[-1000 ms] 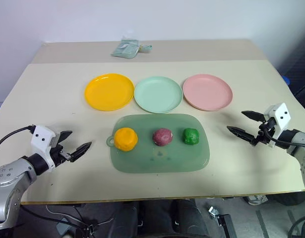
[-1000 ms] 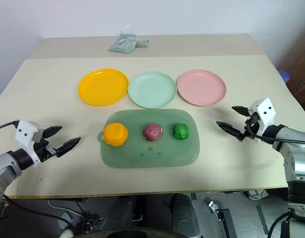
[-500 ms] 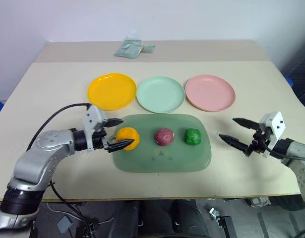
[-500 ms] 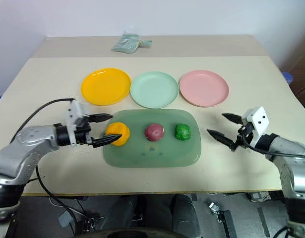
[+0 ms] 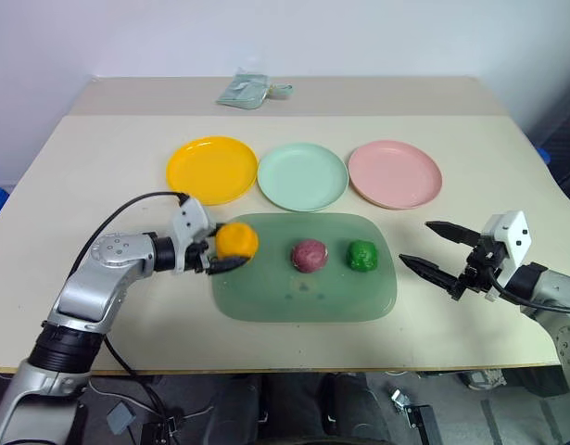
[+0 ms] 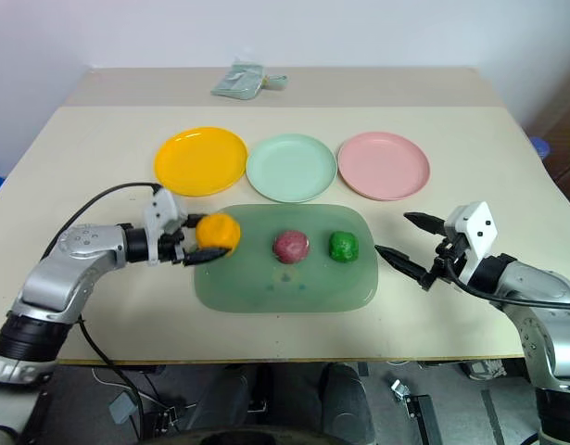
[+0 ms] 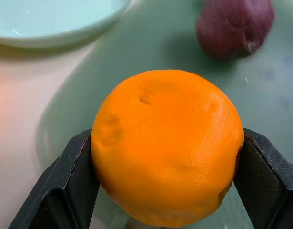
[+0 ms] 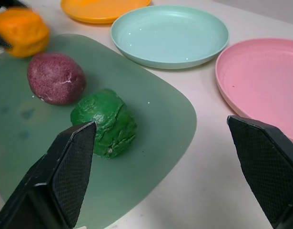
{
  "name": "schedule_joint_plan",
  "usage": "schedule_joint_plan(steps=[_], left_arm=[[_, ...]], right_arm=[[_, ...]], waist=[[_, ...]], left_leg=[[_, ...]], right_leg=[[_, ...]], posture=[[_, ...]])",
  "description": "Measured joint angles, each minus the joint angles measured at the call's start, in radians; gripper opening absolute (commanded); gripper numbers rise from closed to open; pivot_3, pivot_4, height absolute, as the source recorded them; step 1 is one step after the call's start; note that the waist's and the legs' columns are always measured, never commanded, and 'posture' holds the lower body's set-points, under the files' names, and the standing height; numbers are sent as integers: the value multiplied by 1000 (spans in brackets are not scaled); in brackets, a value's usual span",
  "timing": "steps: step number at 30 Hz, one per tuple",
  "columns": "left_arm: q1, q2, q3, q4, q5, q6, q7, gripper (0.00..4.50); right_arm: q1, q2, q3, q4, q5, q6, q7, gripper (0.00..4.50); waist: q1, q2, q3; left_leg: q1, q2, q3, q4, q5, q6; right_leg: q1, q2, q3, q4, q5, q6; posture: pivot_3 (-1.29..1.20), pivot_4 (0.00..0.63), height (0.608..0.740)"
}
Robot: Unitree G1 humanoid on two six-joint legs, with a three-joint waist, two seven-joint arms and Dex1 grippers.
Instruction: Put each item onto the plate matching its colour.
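Left gripper [image 6: 200, 246] is closing its two black fingers on the lumpy orange-yellow ball [image 6: 217, 231]; the left wrist view is showing a finger pressed flat against each side of the ball, so I am judging it gripped. Right gripper [image 6: 411, 246] is hanging over the table just beside the tray's right edge, its fingers spread wide and holding nothing.

Largest first: the pale beige table [image 5: 108, 148] is carrying the big translucent green rounded-rectangle tray [image 5: 303, 292], and beyond the tray three round shallow plastic plates are lying in a row: the yellow plate [image 5: 211, 170] on the left, the pale mint green plate [image 5: 302, 175] in the middle, the pink plate [image 5: 394, 172] on the right. All three plates are sitting bare. On the tray, the dark reddish-purple ball [image 5: 309, 255] is resting at the centre and the bright green ball [image 5: 361, 255] just beside it to the right; the orange ball is held in the left gripper at the tray's left end.

As a judgement, the first step is underway: securing the orange ball. Next, the left arm is needing to carry it up and slightly left to the yellow plate, which is lying near.

Head views are giving the whole layout. The left wrist view is confirming finger contact, which the head views are leaving unclear. The right wrist view is showing the green ball's creased surface close up.
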Motion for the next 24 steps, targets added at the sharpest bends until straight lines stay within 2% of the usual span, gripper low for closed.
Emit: schedule_joint_plan(steps=[4,7,11,13,14,15,19,22,24], left_arm=[[-191,-29,46,210,105,-22,208,3271],[-336,-67,49,442,179,-23,331,3271],[-483,-149,48,764,220,-70,388,3271],[-523,-171,44,850,234,-104,392,3271],[-554,-177,43,898,243,-121,392,4306],[-576,-178,44,936,249,-135,392,4435],[-626,-178,50,1025,262,-194,391,4435],[-621,-170,69,1012,261,-246,372,4435],[-591,-150,84,935,254,-282,341,4435]], right_arm=[[-41,1,18,-14,5,12,-3,4500],[-71,7,53,-42,14,33,-2,4500],[-126,40,142,-135,47,73,-5,4500],[-143,60,182,-171,50,83,-13,4500],[-152,70,204,-185,49,86,-21,4500],[-157,79,217,-197,49,90,-29,4500],[-171,86,253,-211,28,112,-71,4500],[-201,85,301,-213,-21,128,-102,4500],[-241,85,354,-214,-73,133,-122,4500]], waist=[[-2,-1,0],[-2,-1,0],[-2,-4,1],[-2,-5,2],[-2,-6,2],[-2,-6,2],[-3,-6,2],[-4,-6,2],[-7,-6,2]], left_leg=[[0,-1,0,0,0,0],[0,-1,1,0,0,1],[-1,-2,1,0,-1,1],[-1,-2,1,0,-1,1],[-1,-2,1,0,-1,1],[-1,-2,1,0,-1,1],[-1,-2,1,0,-1,1],[-1,-1,1,0,0,1],[-1,-1,2,0,0,1]], right_leg=[[0,1,0,0,0,0],[1,1,0,0,-1,2],[0,1,-1,0,-1,3],[0,1,-1,0,-1,3],[0,1,-1,0,-1,3],[0,1,-1,0,-1,3],[0,1,-1,0,-1,3],[0,0,-1,1,-1,3],[-1,0,-1,2,-1,3]], posture=[[0,150,740],[0,150,740],[0,150,740],[0,150,740],[0,150,740],[0,150,740],[0,150,740],[0,150,740],[0,150,740]])
